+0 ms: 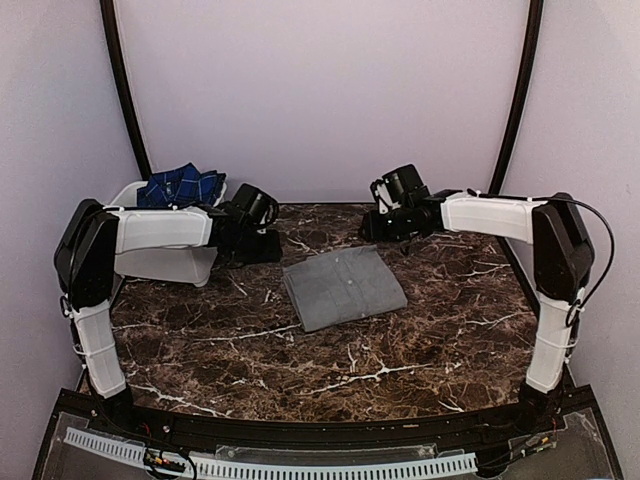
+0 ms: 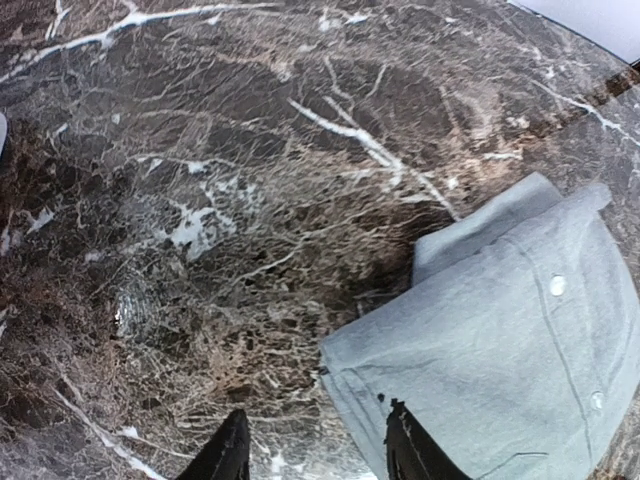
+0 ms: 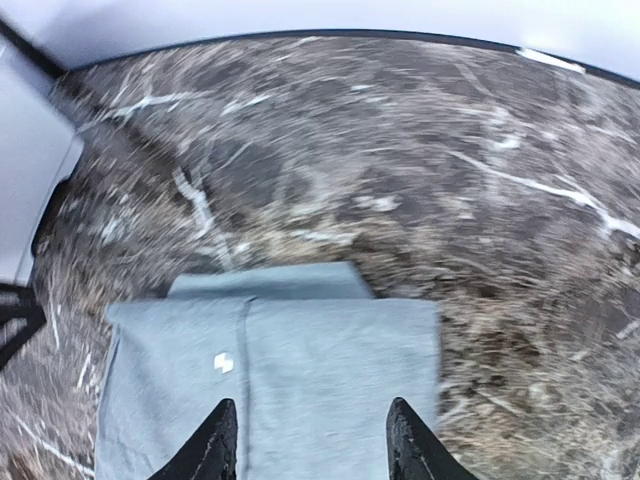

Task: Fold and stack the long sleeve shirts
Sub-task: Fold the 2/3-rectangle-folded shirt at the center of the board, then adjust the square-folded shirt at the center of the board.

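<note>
A plain grey long sleeve shirt (image 1: 345,287) lies folded into a rectangle in the middle of the dark marble table. A navy-and-blue plaid shirt (image 1: 181,185) is bunched in the white tub. My left gripper (image 1: 262,243) hovers just left of the grey shirt's far-left corner. In the left wrist view it (image 2: 318,452) stands open, one finger above the edge of the grey shirt (image 2: 500,350), nothing between them. My right gripper (image 1: 378,226) hangs behind the shirt's far edge. In the right wrist view it (image 3: 312,442) is open above the grey shirt (image 3: 300,350), holding nothing.
The white tub (image 1: 150,262) stands at the table's back left, behind my left forearm. Pale walls and two black poles (image 1: 520,95) close in the back. The marble table (image 1: 330,360) ends at a black rail near the arm bases.
</note>
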`<state>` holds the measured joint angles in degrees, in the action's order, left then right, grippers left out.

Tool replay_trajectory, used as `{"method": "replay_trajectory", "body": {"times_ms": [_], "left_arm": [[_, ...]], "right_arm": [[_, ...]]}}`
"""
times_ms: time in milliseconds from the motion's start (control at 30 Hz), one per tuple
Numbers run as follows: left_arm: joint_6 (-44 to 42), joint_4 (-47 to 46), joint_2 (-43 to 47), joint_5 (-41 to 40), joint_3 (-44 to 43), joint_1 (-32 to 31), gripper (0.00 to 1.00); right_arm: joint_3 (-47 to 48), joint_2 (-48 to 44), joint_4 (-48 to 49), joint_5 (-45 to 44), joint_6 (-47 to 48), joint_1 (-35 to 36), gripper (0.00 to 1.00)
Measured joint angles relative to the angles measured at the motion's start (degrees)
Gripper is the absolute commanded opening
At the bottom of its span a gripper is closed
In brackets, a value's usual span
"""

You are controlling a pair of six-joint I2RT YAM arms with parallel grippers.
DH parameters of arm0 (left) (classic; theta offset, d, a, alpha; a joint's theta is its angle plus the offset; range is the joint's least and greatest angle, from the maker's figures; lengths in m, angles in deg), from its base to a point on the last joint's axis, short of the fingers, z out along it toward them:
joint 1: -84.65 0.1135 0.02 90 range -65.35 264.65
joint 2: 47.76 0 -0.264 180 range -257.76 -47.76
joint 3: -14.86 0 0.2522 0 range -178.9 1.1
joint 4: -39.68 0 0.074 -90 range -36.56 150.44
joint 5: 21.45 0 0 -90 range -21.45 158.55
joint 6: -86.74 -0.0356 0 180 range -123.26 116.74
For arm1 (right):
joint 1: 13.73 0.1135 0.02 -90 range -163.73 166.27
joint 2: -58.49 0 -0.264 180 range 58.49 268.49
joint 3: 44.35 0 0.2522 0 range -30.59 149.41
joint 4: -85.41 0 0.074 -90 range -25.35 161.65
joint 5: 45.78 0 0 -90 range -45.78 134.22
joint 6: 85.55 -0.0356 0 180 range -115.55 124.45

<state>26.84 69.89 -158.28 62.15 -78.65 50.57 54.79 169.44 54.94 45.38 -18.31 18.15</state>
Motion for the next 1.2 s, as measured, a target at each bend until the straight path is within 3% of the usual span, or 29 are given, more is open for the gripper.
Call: {"method": "replay_trajectory", "body": {"times_ms": [300,567,700,933,1200], "left_arm": [[1.42,0.07,1.55,2.58,-1.95,-4.50,0.43],[2.16,-0.17,-0.98,6.82,-5.46,-8.02,0.41],[2.58,-0.96,-4.59,8.98,-7.48,-9.31,0.40],[3.37,-2.71,-9.92,12.44,-7.48,-10.80,0.38],[3.82,-3.82,-10.21,14.10,-3.50,-13.14,0.36]], "right_arm": [[3.93,8.50,-2.69,-1.60,5.68,6.86,0.49],[21.70,24.06,-8.66,-4.92,7.06,6.75,0.56],[26.16,26.75,-10.14,-5.99,5.97,6.75,0.59],[22.14,24.81,-8.09,-7.32,3.13,6.78,0.59],[4.76,14.12,-3.30,-6.78,-1.44,6.78,0.59]]}}
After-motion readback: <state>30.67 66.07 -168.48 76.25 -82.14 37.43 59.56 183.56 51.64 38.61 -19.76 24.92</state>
